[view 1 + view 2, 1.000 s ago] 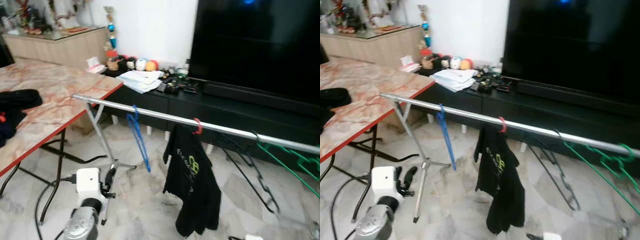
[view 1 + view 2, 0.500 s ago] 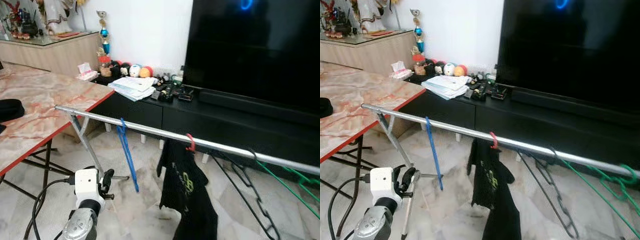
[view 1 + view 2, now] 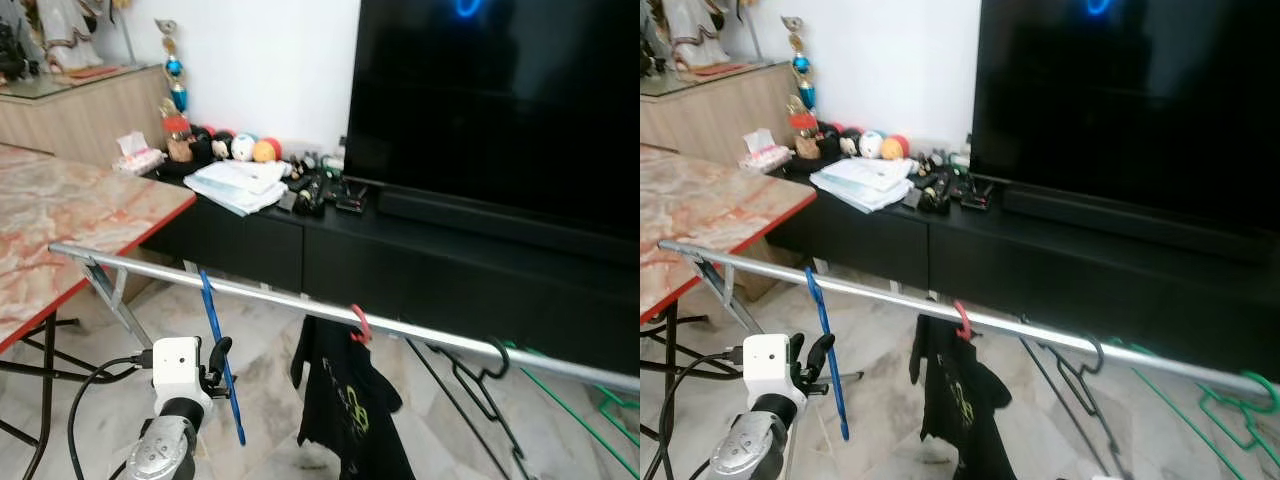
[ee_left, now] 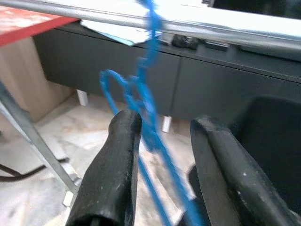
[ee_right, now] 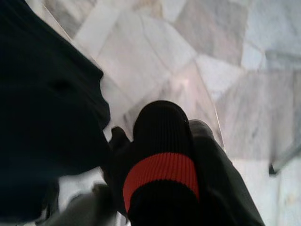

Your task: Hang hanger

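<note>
A blue hanger (image 3: 212, 320) hangs by its hook on the silver rail (image 3: 300, 300) of a drying rack. My left gripper (image 3: 222, 352) is raised right beside the hanger's lower part. In the left wrist view its two black fingers (image 4: 123, 141) stand open, and the blue hanger (image 4: 150, 117) shows through the gap just beyond them, with the rail (image 4: 211, 26) above. A black T-shirt (image 3: 345, 400) hangs on a red hanger (image 3: 358, 322) farther along the rail. The right wrist view shows a black ribbed thing with a red band (image 5: 162, 169) over the floor.
A black hanger (image 3: 480, 390) and a green hanger (image 3: 600, 420) hang at the rail's right end. A marble table with a red edge (image 3: 60, 230) stands to the left. Behind the rack are a black TV console (image 3: 300, 240) and a large TV (image 3: 500, 100). A cable (image 3: 90, 385) trails by my left arm.
The camera has moved closer and to the right, so the scene has shifted left. The blue hanger, which was apart from my left gripper, is now right beside its fingers.
</note>
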`<state>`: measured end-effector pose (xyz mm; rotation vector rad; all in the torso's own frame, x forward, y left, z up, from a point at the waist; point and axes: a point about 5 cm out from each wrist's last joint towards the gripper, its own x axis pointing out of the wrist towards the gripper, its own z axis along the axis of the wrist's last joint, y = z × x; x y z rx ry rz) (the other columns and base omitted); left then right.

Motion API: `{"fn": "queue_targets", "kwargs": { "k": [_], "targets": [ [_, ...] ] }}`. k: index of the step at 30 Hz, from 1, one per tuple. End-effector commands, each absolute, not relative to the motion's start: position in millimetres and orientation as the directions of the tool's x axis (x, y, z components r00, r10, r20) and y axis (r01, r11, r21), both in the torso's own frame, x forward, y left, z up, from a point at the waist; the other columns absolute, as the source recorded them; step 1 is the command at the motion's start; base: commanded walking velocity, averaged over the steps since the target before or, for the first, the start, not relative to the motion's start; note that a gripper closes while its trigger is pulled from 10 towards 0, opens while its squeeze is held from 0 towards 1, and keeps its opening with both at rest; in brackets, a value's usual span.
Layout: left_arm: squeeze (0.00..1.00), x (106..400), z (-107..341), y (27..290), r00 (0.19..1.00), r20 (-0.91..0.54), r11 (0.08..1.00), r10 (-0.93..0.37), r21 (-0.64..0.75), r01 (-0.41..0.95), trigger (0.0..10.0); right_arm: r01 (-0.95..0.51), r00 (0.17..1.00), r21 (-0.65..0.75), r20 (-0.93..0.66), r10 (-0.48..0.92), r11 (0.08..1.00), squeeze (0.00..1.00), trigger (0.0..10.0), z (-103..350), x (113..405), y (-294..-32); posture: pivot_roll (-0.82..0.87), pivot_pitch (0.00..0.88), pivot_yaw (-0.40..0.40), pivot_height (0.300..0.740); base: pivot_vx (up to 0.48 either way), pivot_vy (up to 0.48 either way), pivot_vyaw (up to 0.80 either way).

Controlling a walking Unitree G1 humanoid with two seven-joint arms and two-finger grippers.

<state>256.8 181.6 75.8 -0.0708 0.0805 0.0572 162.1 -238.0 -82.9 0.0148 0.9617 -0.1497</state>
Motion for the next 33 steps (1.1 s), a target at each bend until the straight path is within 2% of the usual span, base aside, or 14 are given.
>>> {"fn": "queue_targets", "kwargs": {
  "k": [1,10,11,12,14,18,21,26,27,28,29,33],
  "targets": [
    [0.0,256,75,189,0.992,-0.098,0.995,0.076,-0.065,-0.082,10.0,0.116,0.571,-0.038,-0.815,-0.098,0.993,0.0,10.0,-83,166,-230,0.13,0.0,-0.03,0.74,0.0,0.0,0.0],
    [0.0,272,89,180,0.989,-0.15,0.995,-0.007,-0.095,-0.007,10.0,0.106,0.569,-0.043,-0.817,-0.097,0.993,0.0,10.0,-83,166,-229,0.13,0.0,-0.03,0.74,0.0,0.0,0.0],
    [0.77,274,92,178,0.991,-0.135,0.995,-0.024,-0.103,0.01,10.0,0.103,0.568,-0.044,-0.818,-0.095,0.994,0.0,10.0,-83,166,-229,0.13,0.0,-0.03,0.74,0.0,0.0,0.0],
    [1.0,275,95,176,0.991,-0.126,0.993,-0.041,-0.111,0.027,10.0,0.1,0.567,-0.045,-0.819,-0.094,0.994,0.0,10.0,-84,166,-229,0.13,0.0,-0.03,0.74,0.0,0.0,0.0],
    [1.0,279,94,166,0.969,-0.213,0.989,-0.127,-0.1,0.108,10.0,0.099,0.565,-0.044,-0.82,-0.093,0.994,0.0,10.0,-84,166,-228,0.13,0.0,-0.03,0.74,0.0,0.0,0.0],
    [1.0,282,96,163,0.956,-0.248,0.987,-0.157,-0.064,0.146,10.0,0.091,0.564,-0.045,-0.821,-0.088,0.995,0.0,10.0,-84,167,-228,0.12,0.0,-0.027,0.74,0.0,0.0,0.0],
    [1.0,296,109,170,0.955,-0.29,0.998,-0.063,-0.047,0.052,10.0,0.094,0.566,-0.042,-0.82,-0.089,0.995,0.0,10.0,-83,168,-227,0.12,0.0,-0.027,0.74,0.0,0.0,0.0],
    [1.0,308,114,175,0.944,-0.331,0.996,0.006,-0.086,-0.036,10.0,0.09,0.567,-0.041,-0.819,-0.085,0.995,0.0,10.0,-83,169,-227,0.12,0.0,-0.032,0.74,0.0,0.0,0.0],
    [0.93,314,112,173,0.938,-0.348,0.991,0.002,-0.128,-0.049,10.0,0.089,0.567,-0.04,-0.82,-0.084,0.995,0.0,10.0,-83,169,-226,0.12,0.0,-0.035,0.74,0.0,0.0,0.0],
    [0.93,316,111,173,0.935,-0.354,0.99,-0.001,-0.135,-0.051,10.0,0.088,0.567,-0.04,-0.82,-0.083,0.995,0.0,10.0,-83,169,-226,0.12,0.0,-0.035,0.74,0.0,0.0,0.0],
    [0.0,318,109,172,0.93,-0.368,0.991,-0.003,-0.127,-0.047,10.0,0.086,0.567,-0.039,-0.82,-0.081,0.996,0.0,10.0,-83,170,-226,0.12,0.0,-0.033,0.74,0.0,0.0,0.0],
    [0.0,334,104,158,0.909,-0.414,0.991,-0.036,-0.132,-0.021,10.0,0.091,0.57,-0.034,-0.818,-0.08,0.995,0.0,10.0,-82,171,-225,0.09,0.0,-0.03,0.74,0.0,0.0,0.0]
  ]
}}
